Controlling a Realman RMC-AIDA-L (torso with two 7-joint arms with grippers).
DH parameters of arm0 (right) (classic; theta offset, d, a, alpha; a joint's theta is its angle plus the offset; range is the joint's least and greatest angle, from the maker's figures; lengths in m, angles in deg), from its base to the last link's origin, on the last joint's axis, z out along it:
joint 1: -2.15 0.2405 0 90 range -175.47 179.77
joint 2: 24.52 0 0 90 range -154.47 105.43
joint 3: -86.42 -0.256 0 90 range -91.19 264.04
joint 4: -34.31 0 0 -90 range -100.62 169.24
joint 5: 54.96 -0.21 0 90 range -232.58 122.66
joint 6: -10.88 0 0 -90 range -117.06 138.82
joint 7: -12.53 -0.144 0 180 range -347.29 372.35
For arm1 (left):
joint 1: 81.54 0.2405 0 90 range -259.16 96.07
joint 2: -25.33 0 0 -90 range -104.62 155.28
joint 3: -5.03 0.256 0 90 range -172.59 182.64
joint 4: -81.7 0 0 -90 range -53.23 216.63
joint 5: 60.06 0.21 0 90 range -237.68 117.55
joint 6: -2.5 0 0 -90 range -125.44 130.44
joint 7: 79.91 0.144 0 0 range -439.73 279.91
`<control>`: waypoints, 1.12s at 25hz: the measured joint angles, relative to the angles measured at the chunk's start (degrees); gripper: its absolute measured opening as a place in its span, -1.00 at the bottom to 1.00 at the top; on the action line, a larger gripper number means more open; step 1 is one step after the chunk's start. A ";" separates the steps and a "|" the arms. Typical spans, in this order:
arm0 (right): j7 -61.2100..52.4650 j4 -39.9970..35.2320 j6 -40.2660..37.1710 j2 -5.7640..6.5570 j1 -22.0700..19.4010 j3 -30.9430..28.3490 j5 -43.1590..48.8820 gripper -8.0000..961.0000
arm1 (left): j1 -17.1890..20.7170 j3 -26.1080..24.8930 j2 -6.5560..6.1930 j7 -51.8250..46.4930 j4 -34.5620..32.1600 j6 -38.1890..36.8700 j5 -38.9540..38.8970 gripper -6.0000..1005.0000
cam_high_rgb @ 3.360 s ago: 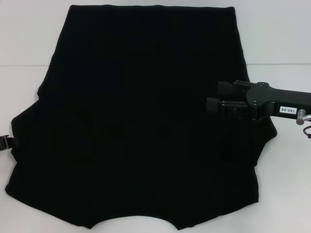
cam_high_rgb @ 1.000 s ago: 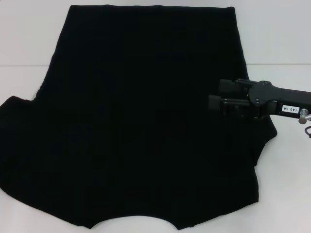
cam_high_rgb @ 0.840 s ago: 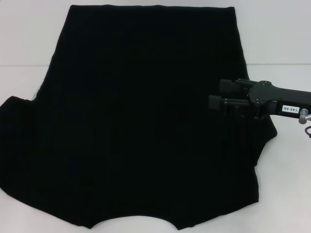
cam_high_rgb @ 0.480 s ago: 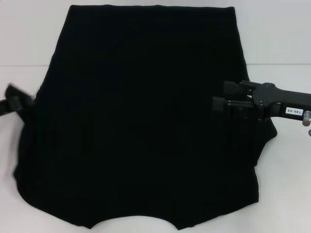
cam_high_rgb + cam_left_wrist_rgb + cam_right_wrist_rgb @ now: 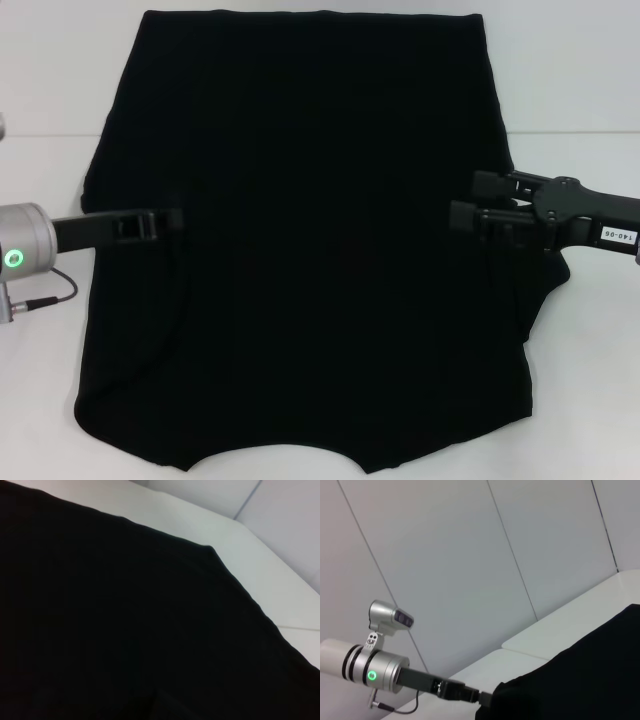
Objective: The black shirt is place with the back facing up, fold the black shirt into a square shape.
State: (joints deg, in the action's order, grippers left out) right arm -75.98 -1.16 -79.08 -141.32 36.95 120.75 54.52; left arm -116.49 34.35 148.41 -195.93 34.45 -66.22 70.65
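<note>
White table (image 5: 580, 80) carries the black shirt (image 5: 300, 200), plain face up. Left gripper (image 5: 165, 221) over shirt's left edge, jaws shut. Right gripper (image 5: 470, 200) over right edge, jaws wide open.

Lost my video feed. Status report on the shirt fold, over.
Left gripper over shirt's left side, right gripper over its right edge. Black shirt flat on white table, left sleeve folded in. Nothing in the way.
</note>
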 joint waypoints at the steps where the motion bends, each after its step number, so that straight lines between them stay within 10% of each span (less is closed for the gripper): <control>1: 0.03 0.00 -0.28 0.03 -0.07 -0.55 -0.02 0.84 | 0.05 0.38 0.01 0.18 0.05 -0.94 -0.19 -0.99; 10: -2.34 -0.07 0.43 1.60 0.36 -3.32 -0.07 0.84 | 1.71 0.07 -1.36 9.37 3.56 -14.14 -14.01 -0.77; 22: -32.53 -0.13 7.68 10.33 2.68 0.02 10.48 0.84 | 1.77 3.58 -2.16 26.01 9.90 -19.63 -17.85 0.27; 28: -44.51 -0.19 9.32 11.49 5.16 1.11 21.22 0.84 | 1.54 10.08 -1.29 35.52 11.68 -19.25 -17.78 0.50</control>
State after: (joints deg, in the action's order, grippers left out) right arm -120.49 -1.35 -69.77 -129.83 42.11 121.86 75.74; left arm -114.95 44.43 147.12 -160.41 46.13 -85.47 52.87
